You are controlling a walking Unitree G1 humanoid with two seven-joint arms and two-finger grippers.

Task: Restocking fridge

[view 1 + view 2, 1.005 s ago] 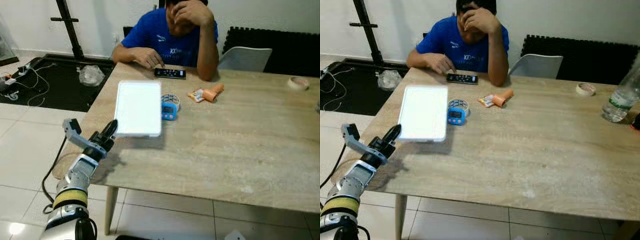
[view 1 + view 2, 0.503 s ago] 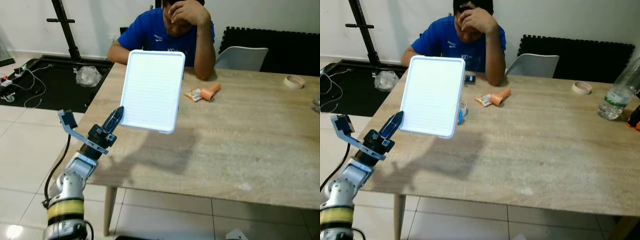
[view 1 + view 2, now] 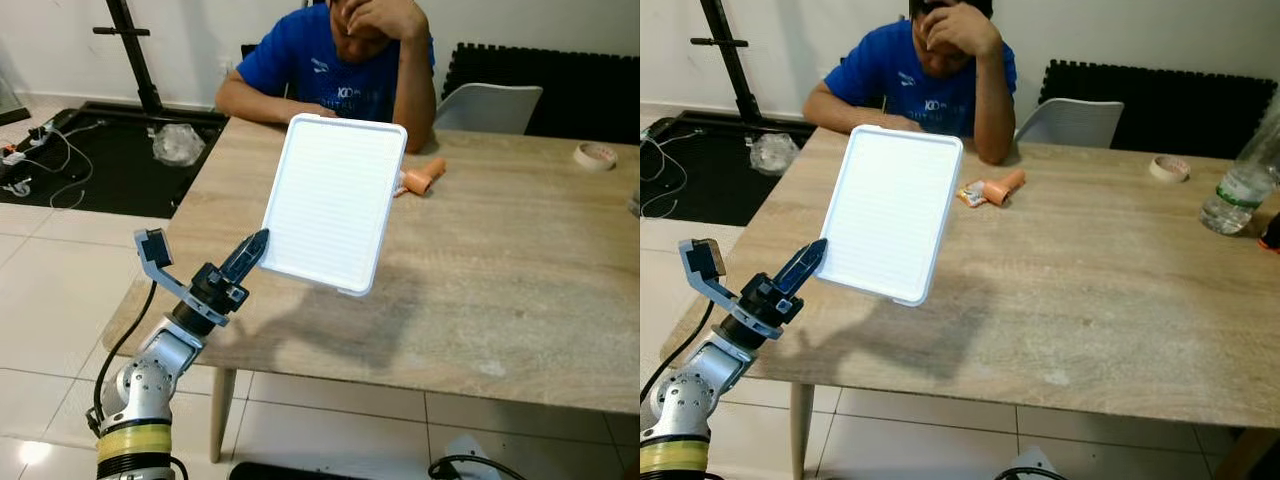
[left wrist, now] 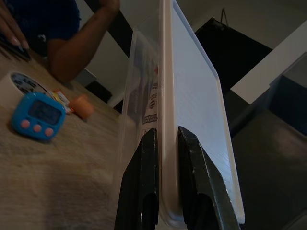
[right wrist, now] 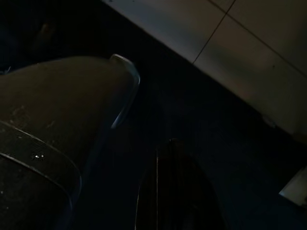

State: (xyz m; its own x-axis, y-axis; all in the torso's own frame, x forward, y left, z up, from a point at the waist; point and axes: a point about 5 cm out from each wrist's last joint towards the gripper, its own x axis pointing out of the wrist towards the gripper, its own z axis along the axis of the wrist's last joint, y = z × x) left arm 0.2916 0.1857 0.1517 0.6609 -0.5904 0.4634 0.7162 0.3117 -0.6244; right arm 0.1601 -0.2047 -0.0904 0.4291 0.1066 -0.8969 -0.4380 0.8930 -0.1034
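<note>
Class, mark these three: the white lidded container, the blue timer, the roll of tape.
white lidded container (image 3: 332,205), left eye view, middle of its lid.
blue timer (image 4: 37,117), left wrist view, its face.
roll of tape (image 3: 1169,168), right eye view, its top edge.

- Wooden table (image 3: 1120,300) on a white tile floor (image 3: 50,290).
- Person (image 3: 335,65) seated at its far edge, head in hand.
- Orange tube (image 3: 1002,185) near them.
- Tape roll (image 3: 1168,169), water bottle (image 3: 1238,185) far right.
- Blue timer (image 4: 37,116).
- White chair (image 3: 1072,122).
</note>
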